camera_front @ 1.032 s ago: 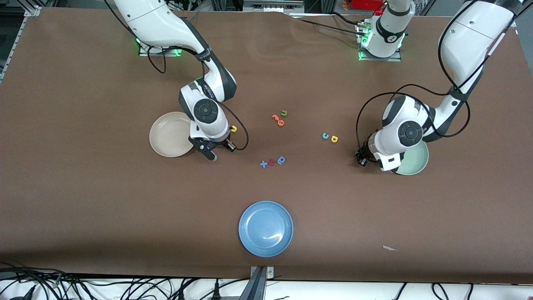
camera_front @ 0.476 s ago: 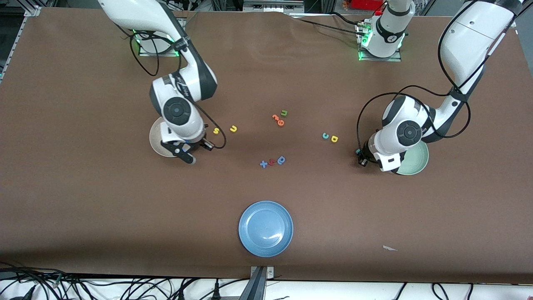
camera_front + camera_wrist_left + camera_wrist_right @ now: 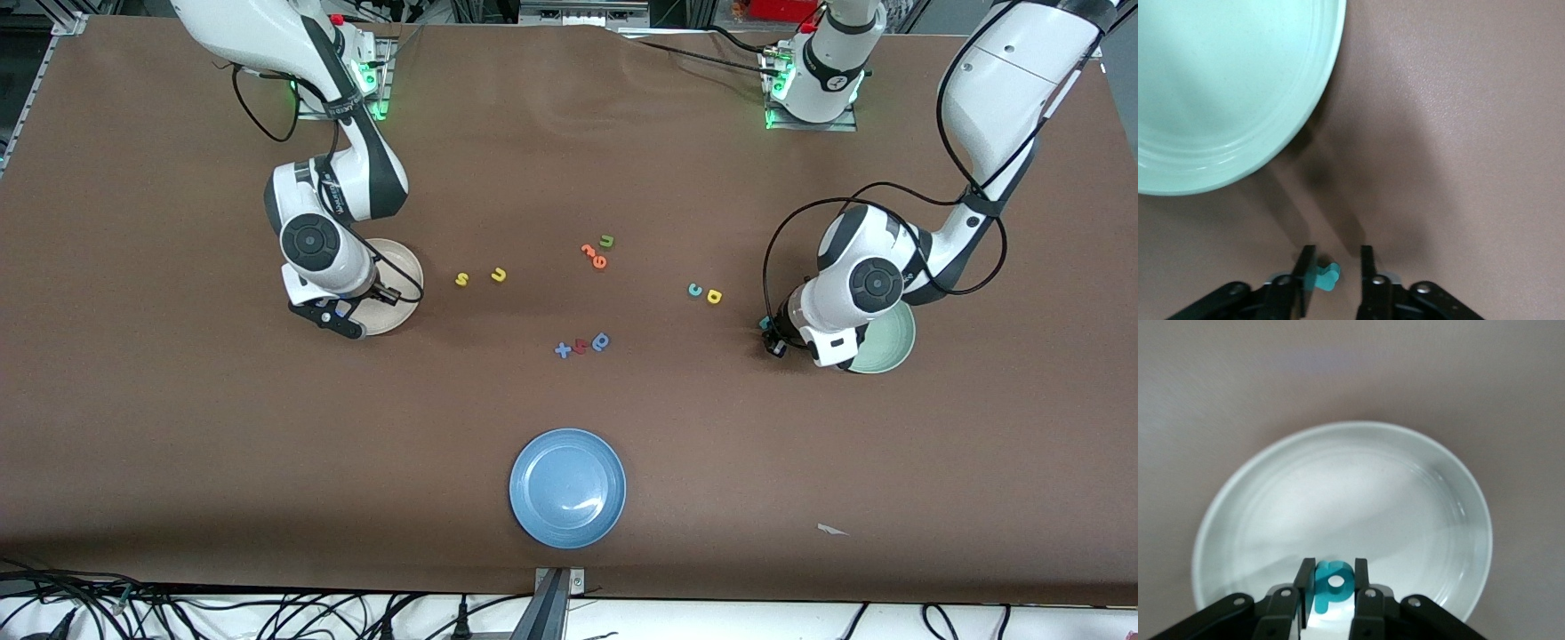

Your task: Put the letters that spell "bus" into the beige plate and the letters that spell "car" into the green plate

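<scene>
Right tool point(image 3: 342, 320) is over the beige plate point(image 3: 400, 267), above the plate's seven o'clock edge as the front camera sees it. The right wrist view shows it well: the tool point(image 3: 1331, 577) is pressed onto the teal "b" point(image 3: 1333, 587), pinching it between both fingers, with the plate's bowl point(image 3: 1458, 487) spread out beneath. The plate has no letters lying in it.

At three o'clock from the beige plate, on the brown surface point(image 3: 178, 400), sit the yellow "s" point(image 3: 461, 280) and, just beside it, the yellow "u" point(image 3: 499, 276).

At the left arm's end, the left tool point(image 3: 773, 342) hangs over bare surface at nine o'clock from the green plate point(image 3: 893, 342), just beside its rim and not above the plate. In the left wrist view the fingers point(image 3: 1335, 257) are spread. The teal "r" point(image 3: 1327, 277) sits against one finger with a clear gap to the other. The green plate point(image 3: 1238, 100) is empty where it shows.

At ten o'clock from that tool, the teal "c" point(image 3: 694, 290) and yellow "a" point(image 3: 714, 297) lie side by side on the surface.

Mid-surface there is a green "u" point(image 3: 607, 241) with the orange letters point(image 3: 594, 256), and the blue letters point(image 3: 582, 344) lie at six o'clock from them. The blue plate point(image 3: 567, 487) is nearest the front camera.
</scene>
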Robot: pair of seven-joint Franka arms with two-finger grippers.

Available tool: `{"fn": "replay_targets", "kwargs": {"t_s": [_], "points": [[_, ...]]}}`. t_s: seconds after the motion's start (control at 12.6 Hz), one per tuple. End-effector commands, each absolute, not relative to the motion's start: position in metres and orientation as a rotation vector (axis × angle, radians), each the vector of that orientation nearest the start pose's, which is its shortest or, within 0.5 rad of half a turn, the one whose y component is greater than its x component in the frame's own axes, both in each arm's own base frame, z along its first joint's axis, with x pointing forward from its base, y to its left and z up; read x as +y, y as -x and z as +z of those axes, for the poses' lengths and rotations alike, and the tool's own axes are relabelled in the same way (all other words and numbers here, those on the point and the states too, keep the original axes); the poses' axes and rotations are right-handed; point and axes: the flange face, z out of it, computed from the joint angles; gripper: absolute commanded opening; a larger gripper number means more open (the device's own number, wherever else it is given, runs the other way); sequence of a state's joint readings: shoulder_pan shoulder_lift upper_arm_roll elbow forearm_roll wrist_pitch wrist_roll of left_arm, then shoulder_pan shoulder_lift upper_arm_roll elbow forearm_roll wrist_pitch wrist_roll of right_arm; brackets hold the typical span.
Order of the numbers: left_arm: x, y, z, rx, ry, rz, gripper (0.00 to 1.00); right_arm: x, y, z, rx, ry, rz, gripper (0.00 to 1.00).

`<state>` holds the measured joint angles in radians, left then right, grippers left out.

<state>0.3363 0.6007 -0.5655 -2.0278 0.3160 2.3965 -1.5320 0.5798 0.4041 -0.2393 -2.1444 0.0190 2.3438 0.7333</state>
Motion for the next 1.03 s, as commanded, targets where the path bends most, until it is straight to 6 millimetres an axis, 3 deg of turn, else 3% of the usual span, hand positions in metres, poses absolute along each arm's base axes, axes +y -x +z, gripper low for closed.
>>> {"fn": "replay_targets", "kwargs": {"t_s": [0.0,0.08,0.24,0.48,0.71,0.79,0.87,0.95], "points": [[-0.131,-0.573,0.183,-1.665,2.628,0.221,0.54,0.179,-0.505,0.204,0.634,3.215,0.18,0.83],[-0.133,-0.572,0.182,-1.677,2.618,0.222,0.54,0.182,-0.507,0.212,0.628,3.207,0.166,0.99],[-0.138,-0.568,0.179,-1.671,2.615,0.231,0.54,0.197,-0.514,0.236,0.608,3.194,0.152,1.0],[-0.144,-0.564,0.172,-1.658,2.613,0.247,0.54,0.253,-0.513,0.257,0.734,3.136,0.195,0.99],[-0.143,-0.564,0.171,-1.654,2.614,0.249,0.53,0.292,-0.506,0.253,0.652,3.136,0.189,0.99],[-0.143,-0.564,0.171,-1.651,2.615,0.246,0.53,0.32,-0.497,0.254,0.565,3.129,0.182,0.99],[-0.141,-0.565,0.171,-1.649,2.615,0.243,0.53,0.335,-0.494,0.243,0.563,3.121,0.181,0.99],[-0.141,-0.565,0.171,-1.651,2.614,0.243,0.51,0.335,-0.493,0.231,0.594,3.118,0.18,0.84]]}}
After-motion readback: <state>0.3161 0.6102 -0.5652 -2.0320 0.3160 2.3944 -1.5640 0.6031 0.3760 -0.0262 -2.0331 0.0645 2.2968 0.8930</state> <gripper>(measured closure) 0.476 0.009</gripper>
